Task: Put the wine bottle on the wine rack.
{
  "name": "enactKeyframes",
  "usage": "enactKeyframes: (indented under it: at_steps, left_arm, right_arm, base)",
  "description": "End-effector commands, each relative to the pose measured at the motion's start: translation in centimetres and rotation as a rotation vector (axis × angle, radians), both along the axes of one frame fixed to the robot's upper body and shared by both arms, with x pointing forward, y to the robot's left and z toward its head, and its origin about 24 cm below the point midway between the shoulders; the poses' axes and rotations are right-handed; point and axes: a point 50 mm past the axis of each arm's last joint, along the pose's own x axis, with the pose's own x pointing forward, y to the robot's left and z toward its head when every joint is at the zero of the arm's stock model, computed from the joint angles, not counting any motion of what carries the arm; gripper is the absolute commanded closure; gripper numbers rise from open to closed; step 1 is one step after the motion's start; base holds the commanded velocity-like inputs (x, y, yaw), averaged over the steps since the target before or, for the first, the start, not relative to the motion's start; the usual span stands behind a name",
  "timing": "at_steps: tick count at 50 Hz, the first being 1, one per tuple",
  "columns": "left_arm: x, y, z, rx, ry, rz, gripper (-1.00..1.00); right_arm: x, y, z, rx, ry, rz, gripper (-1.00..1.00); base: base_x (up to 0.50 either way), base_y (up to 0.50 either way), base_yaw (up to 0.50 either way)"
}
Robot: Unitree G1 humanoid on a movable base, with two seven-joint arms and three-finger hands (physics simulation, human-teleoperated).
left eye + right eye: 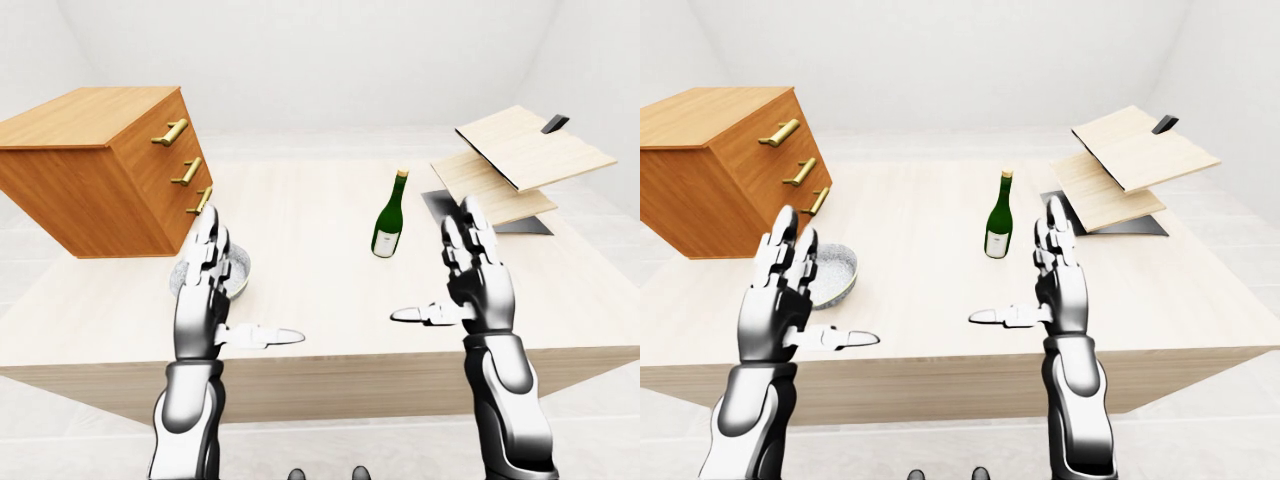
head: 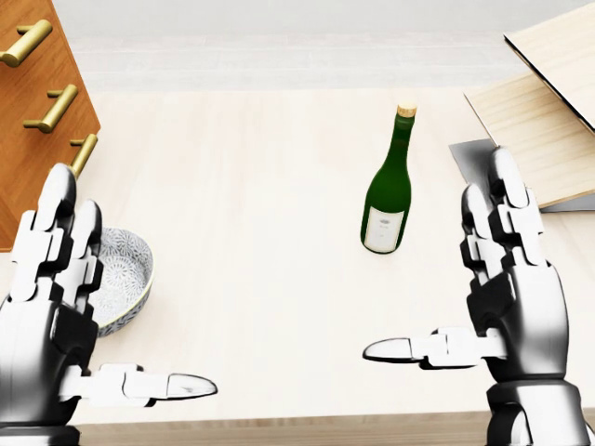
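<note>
Wine bottle (image 2: 388, 191) is standing upright on the table (image 2: 260, 167), up and left of the right hand (image 2: 507, 279) in the head view, so that hand's clearly nearer. Both hands are wide open, holding nothing (left hand (image 2: 51, 307) is way off by the bowl (image 2: 125, 279)). Wine rack (image 1: 515, 165) sits further right.

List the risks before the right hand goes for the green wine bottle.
The tall green glass wine bottle stands upright and free on the pale wooden table; a sideways bump from the open right hand could topple it. The slanted light-wood wine rack may let it slide. The left hand is held up in front of the patterned bowl.
</note>
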Motion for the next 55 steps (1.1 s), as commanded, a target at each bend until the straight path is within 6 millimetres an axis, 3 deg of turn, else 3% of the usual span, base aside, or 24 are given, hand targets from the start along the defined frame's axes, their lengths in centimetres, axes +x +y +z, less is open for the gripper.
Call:
enactKeyframes:
  at_steps: [1,10,39,55]
  left_arm:
    - [-1.4,-0.2,2.4,0.014,-0.109,-0.023,-1.00]
    - [-1.9,-0.5,3.3,0.020,-0.155,-0.031,-1.00]
    - [-1.3,-0.3,1.8,0.007,-0.080,-0.024,-1.00]
    - [-1.5,-0.2,1.8,0.011,-0.078,-0.017,-1.00]
  right_arm:
    - [-0.8,-0.7,1.7,0.058,-0.085,0.001,-1.00]
    - [-0.9,-0.5,1.7,0.059,-0.086,0.011,-1.00]
    - [-0.8,-0.3,-0.2,0.033,0.003,0.038,-1.00]
    - [-1.0,0.3,-0.4,0.024,0.013,0.060,-1.00]
  base:
    - [0.00,0.00,0.00]
    - [0.00,-0.33,0.00]
    - [0.00,-0.50,0.00]
    - [0.00,-0.01,0.41]
